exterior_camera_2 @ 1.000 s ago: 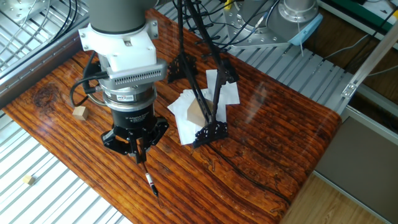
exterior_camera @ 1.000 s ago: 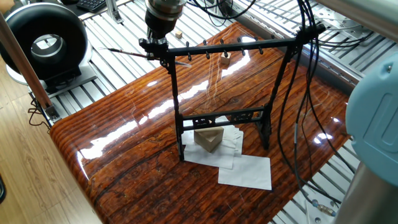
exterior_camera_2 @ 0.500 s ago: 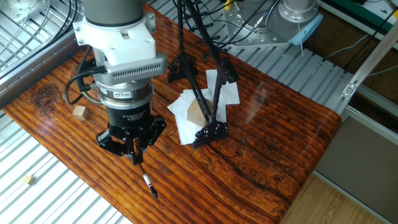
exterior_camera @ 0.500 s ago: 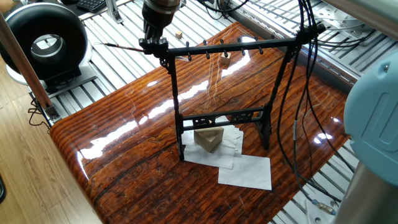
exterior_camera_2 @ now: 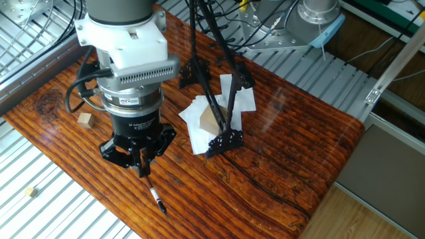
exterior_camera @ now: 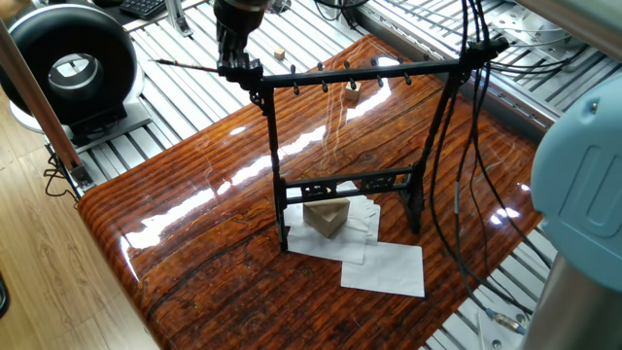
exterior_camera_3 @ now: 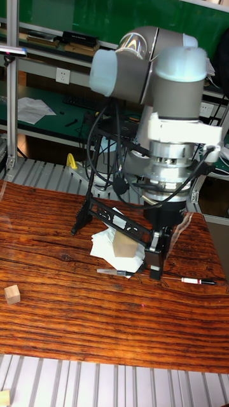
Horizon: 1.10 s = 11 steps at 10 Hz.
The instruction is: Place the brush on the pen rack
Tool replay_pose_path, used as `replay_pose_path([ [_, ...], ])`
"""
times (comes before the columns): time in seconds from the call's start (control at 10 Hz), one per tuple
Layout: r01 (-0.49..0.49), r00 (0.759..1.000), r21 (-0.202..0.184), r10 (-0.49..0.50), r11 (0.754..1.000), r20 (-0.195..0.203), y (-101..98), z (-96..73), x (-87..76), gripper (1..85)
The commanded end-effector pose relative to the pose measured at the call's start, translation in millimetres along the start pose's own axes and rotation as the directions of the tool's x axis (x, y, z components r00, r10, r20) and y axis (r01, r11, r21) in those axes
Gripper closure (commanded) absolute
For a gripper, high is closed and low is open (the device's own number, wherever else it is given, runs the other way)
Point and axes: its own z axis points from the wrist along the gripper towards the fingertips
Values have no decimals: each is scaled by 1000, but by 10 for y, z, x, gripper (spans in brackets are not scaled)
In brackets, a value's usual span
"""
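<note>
One fixed view gives me the brush lying level in the air, pinched near its middle by my hand, whose fingers are closed on it. It sits at the height of the pen rack's top crossbar, just off the rack's end nearest the bench's far corner. Under the rack lie white paper sheets and a wooden block. A small wooden cube rests near the bench edge.

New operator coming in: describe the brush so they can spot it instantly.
Find the tall black pen rack on the wooden table. At the left end of its top crossbar, the gripper holds the brush: a very thin dark stick held level, pointing away from the rack.
</note>
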Motion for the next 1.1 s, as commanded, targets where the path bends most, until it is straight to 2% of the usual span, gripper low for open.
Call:
replay_pose_path([
  [0.0, 90, 996, 7, -90, 996, -6, -42, -101, -155, 847],
  [0.1, 208, 978, 12, -208, 978, -6, -60, -117, -181, 847],
  [0.3, 326, 945, 29, -325, 945, -19, -104, -138, -168, 847],
  [0.5, 361, 932, 24, -361, 932, -4, -75, -177, -160, 847],
  [1.0, 362, 931, -15, -361, 932, 62, 69, -257, -92, 847],
])
